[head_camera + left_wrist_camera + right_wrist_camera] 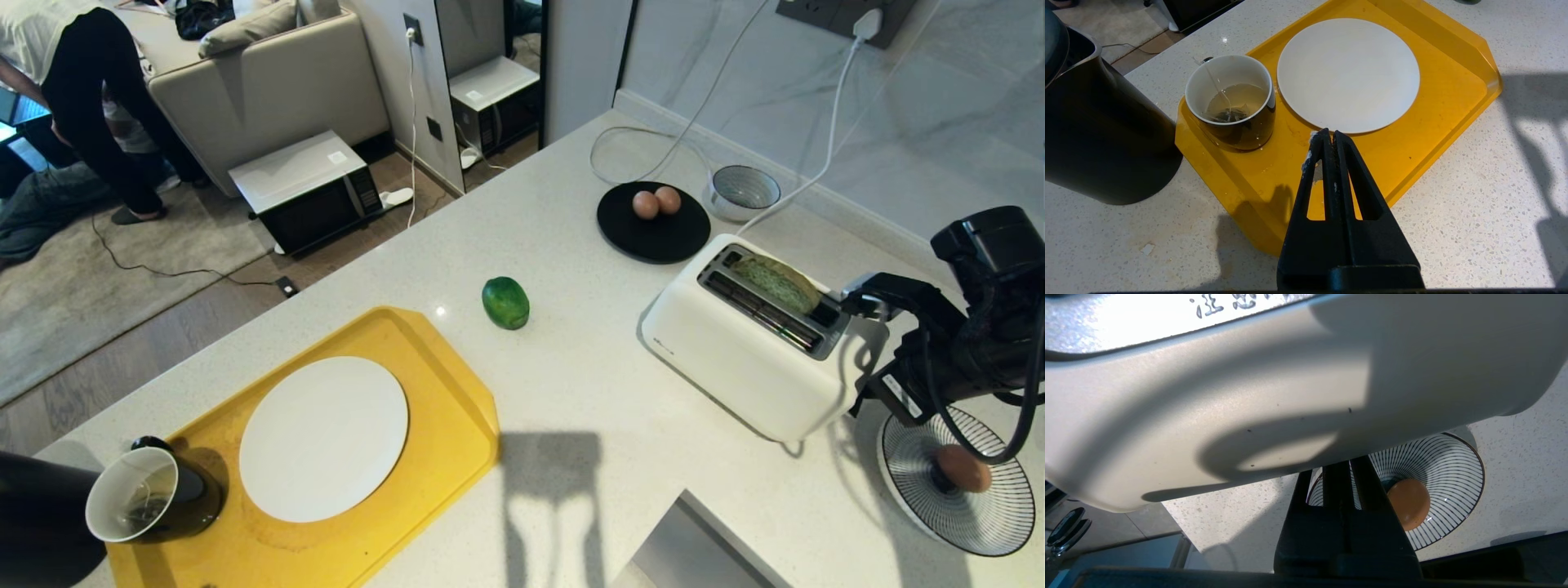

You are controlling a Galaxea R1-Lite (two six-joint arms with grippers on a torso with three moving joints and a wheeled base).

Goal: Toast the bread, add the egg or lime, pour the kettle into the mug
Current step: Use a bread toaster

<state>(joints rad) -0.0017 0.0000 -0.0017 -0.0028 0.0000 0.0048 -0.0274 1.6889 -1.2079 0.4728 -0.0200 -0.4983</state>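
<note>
Head view first: we see the bread (782, 282), a thick pale green slice with a brown crust, standing in the far slot of the white toaster (747, 351), its rounded top poking out. Our right gripper (861, 339) sits pressed against the toaster's end, just beside the bread, fingers together and holding nothing. Directly under that gripper an egg (1408, 503), smooth and pinkish-brown, lies in a striped bowl (1457, 469). Two more eggs (655, 202) rest on a black plate (653, 233) beyond the toaster. The lime (505, 302), glossy and lumpy, lies well off from the right gripper. Our left gripper (1329, 136) hangs over the yellow tray (1437, 118), tips together, at the white plate's (1348, 73) edge; the mug (1231, 104), with a teabag in it, is near, the black kettle (1102, 134) beyond it.
</note>
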